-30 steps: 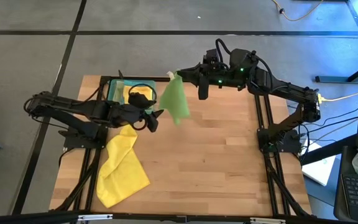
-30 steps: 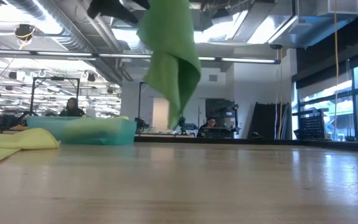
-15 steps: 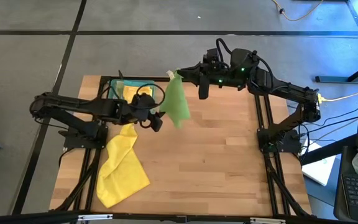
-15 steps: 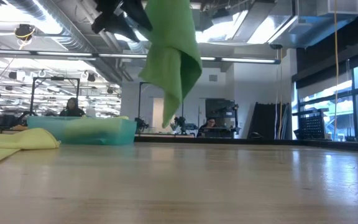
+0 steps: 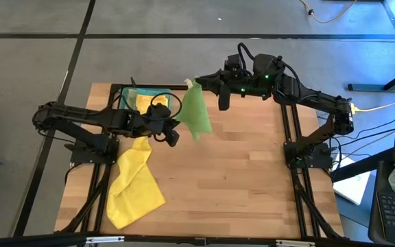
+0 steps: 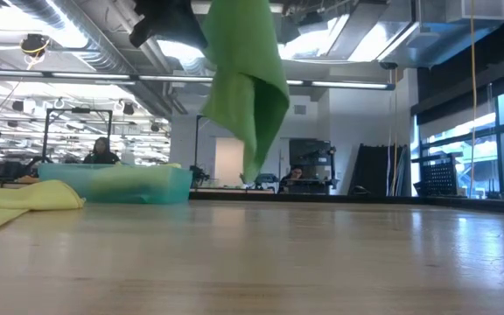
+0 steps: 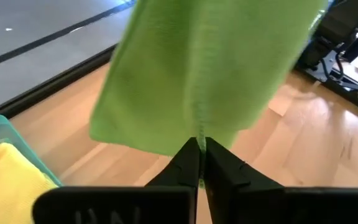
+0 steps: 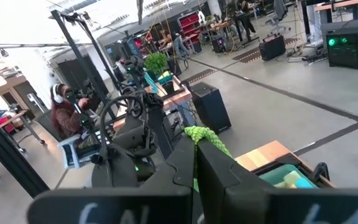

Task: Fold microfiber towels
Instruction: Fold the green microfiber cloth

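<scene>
A bright green microfiber towel hangs in the air over the table's far middle, clear of the wood. My right gripper is shut on its top corner. My left gripper has come in from the left, beside the towel's lower half, and is shut on it. The towel's lower tip dangles free. A yellow towel lies crumpled on the table's near left. Another yellow towel rests in the teal tray. My left gripper pinches the green towel's hanging edge between its two fingertips, low on the towel, coming slanted downward from the table's left. The cloth spreads away above the fingers and hangs slack. My right gripper pinches the towel's top corner, which bunches out past the shut fingertips. It reaches in from the table's right, and the towel hangs below it, lifted clear.
The teal tray stands at the far left of the table, just behind my left arm. The wooden top to the right and toward the near edge is bare. People sit at desks in the room beyond the table.
My left gripper has moved down a little, beside the hanging green towel, and has taken hold of its edge. The towel's lower part has swung slightly. My right gripper has kept still.
</scene>
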### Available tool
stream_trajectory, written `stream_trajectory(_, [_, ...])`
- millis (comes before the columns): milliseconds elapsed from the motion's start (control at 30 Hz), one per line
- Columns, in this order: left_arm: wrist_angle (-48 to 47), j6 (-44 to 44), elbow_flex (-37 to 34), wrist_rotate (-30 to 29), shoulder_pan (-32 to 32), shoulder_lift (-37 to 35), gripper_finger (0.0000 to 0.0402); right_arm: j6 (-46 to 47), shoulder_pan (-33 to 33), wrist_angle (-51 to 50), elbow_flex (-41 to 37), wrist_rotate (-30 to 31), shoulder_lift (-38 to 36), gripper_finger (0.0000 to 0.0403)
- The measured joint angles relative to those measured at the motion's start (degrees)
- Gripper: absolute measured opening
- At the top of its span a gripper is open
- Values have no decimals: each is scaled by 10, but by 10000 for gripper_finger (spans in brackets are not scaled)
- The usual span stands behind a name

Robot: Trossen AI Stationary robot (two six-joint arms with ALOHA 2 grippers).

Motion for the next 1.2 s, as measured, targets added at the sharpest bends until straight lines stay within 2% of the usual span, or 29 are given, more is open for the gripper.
stream_trajectory(300, [-3, -2, 0, 23, -10, -25, 0, -5, -14, -74, -1, 2, -1, 10])
stream_trajectory(633, [-80, -43, 0, 28, -9, -109, 0, -25, -22, -91, -1, 1, -3, 10])
stream_trajectory(900, [-80, -62, 0, 99, -11, -187, 0, -25, -22, -189, 0, -50, -38, 10])
stream_trajectory(1100, [-73, -44, 0, 50, -12, -230, 0, -56, -32, -277, 0, 42, -70, 10])
stream_trajectory(1200, [-54, -39, 1, 20, -12, -250, 0, -61, -41, -284, 0, 18, -85, 10])
